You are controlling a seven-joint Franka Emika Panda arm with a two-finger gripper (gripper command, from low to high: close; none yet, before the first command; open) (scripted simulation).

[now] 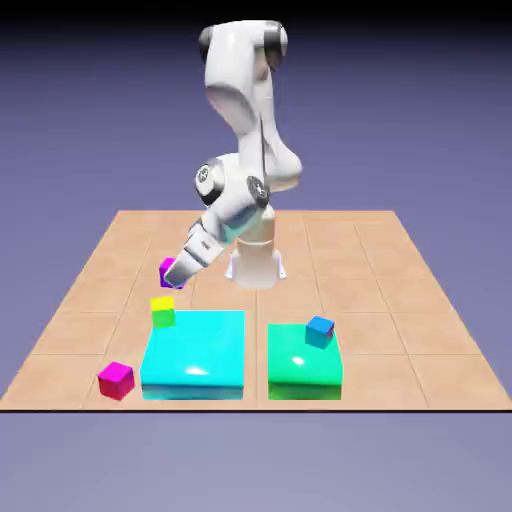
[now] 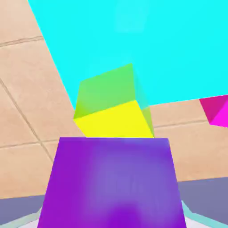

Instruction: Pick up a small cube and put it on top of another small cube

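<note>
Purple small cube [image 1: 168, 272] was the piece I had to carry, and in the exterior view it sat pinched at the tip of my gripper [image 1: 174, 275], lifted clear of the tan table [image 1: 90, 290]. My jaws were closed narrow on it, so the pick-up looked done. Below it and slightly toward the camera stood the yellow-topped cube [image 1: 163, 311], on the far left corner of the cyan slab [image 1: 195, 355]. The two cubes were near each other but apart, with open air between them, so the stacking was not yet done. A magenta cube [image 1: 116, 380] lay untouched near the table's front edge on the exterior view's left, and a blue cube [image 1: 320, 330] rested on the green slab [image 1: 305, 370], well away from my work.

From the hand view, the held cube [image 2: 111, 182] filled the lower middle as a big purple face and hid my finger tips, which fitted a firm grip. Just beyond its upper edge showed the yellow-topped cube [image 2: 113, 104], nearly centred, with the cyan slab [image 2: 156, 40] behind it and the spare magenta cube [image 2: 217, 109] at the right edge. I judged that what remained was to line up over the yellow top, lower until the faces met, and let go.
</note>
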